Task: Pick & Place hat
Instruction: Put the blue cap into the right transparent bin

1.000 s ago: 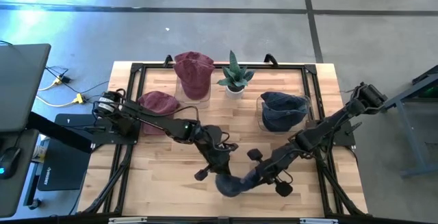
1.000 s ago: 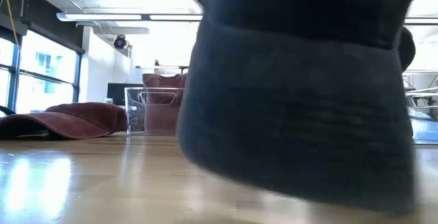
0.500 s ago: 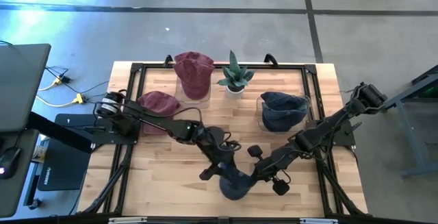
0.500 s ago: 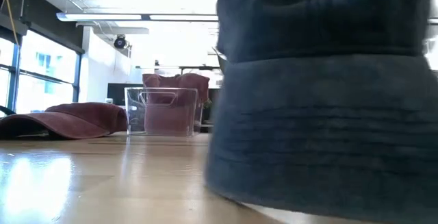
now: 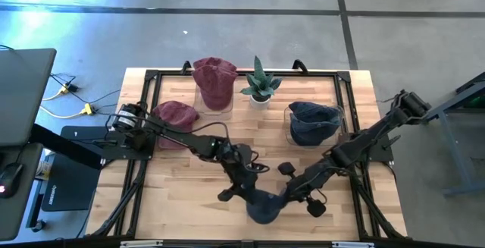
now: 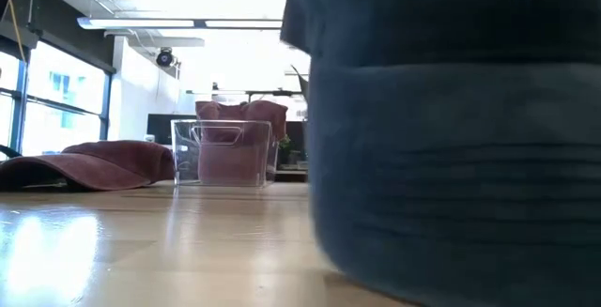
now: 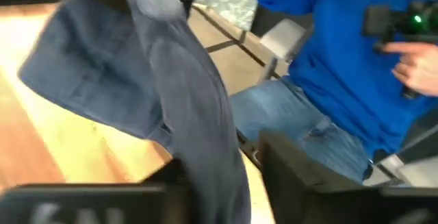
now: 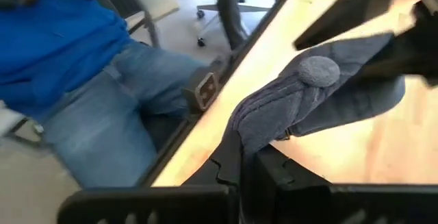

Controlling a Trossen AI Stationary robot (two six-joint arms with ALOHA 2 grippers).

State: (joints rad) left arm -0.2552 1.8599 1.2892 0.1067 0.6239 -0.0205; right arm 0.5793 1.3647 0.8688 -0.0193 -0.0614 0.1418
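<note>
High view shows the dark blue hat (image 5: 264,206) now a touch further right at the near edge of the table (image 5: 189,195) than half a second ago, and more bunched between the two arms. The left gripper (image 5: 244,188), which had parted its fingers, looks to be closing on the crown again from the left; I cannot tell from these pictures whether it has hold of the cloth. The right gripper (image 5: 292,195) has kept its fingers pinched tight on the hat's edge, as the right wrist view shows. My reading is that the arms are regripping before carrying it to a bin. It is soft denim-like fabric, with a button (image 8: 315,71) on top, folded over and hanging limp, its brim rows filling the right half of the low view.
</note>
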